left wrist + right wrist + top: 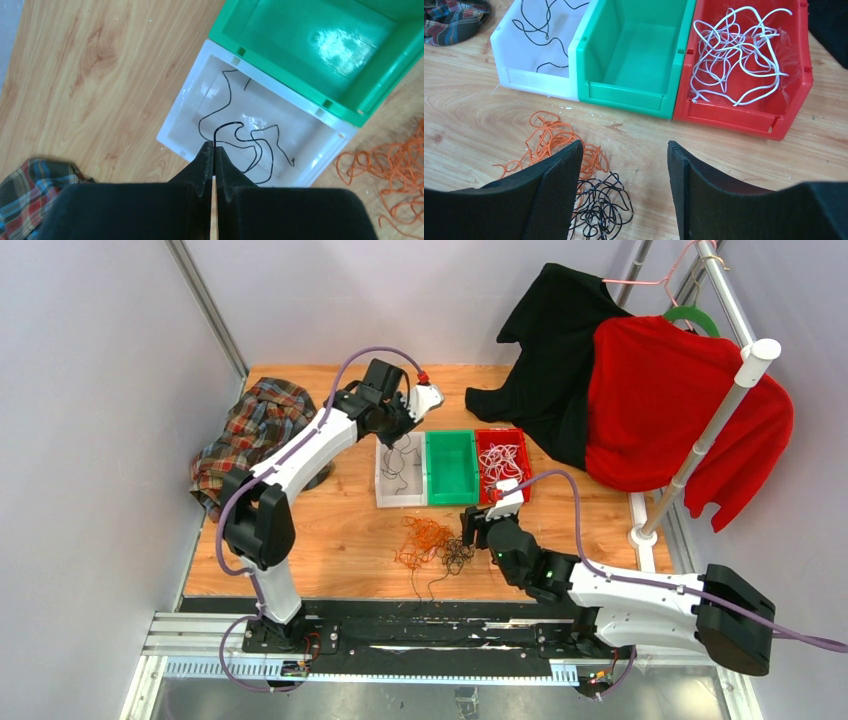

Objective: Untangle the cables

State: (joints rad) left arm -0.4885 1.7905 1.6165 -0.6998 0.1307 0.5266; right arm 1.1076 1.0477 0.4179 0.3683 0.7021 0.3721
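So the left gripper (213, 147) is pinched tight on a black cable (227, 125) trailing into the white bin (172, 122). I'd release low so it all lands inside. The orange-and-black tangle (601, 200) sits on the surface at 6 o'clock from the green bin (624, 97), with the right gripper (624, 150) above it, fingers apart. Pick one strand and pull slowly.

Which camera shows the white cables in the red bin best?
Right wrist: the white cables lie in the red bin, close up, loops clearly visible. Top external shows them small and blurred together; left wrist misses them.
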